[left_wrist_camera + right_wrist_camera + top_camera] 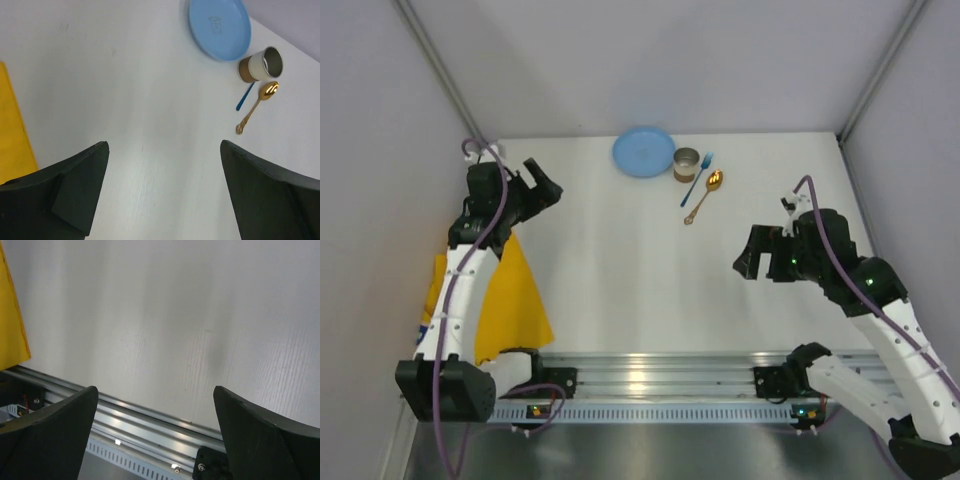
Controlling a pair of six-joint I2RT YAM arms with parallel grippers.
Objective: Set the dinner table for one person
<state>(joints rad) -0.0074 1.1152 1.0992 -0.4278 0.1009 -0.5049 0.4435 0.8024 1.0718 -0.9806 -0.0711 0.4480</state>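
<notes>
Table (640, 270) fills mid frame in top view. L gripper (544, 186) is upper left, jaws spread wide, empty. Its cam looks twd plate (644, 152), cup (686, 164), fork (698, 178) and spoon (705, 195), bunched top centre, so prob lining up a first pick. R gripper (155, 395) is mid right, also wide apart, nothing held, facing the rail (660, 372). Yellow placemat (510, 300) is lower left, partly under L arm. Likely goes down first.

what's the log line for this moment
left gripper open | right gripper open | far: blue plate, cup, blue fork, gold spoon | left: yellow placemat
</notes>
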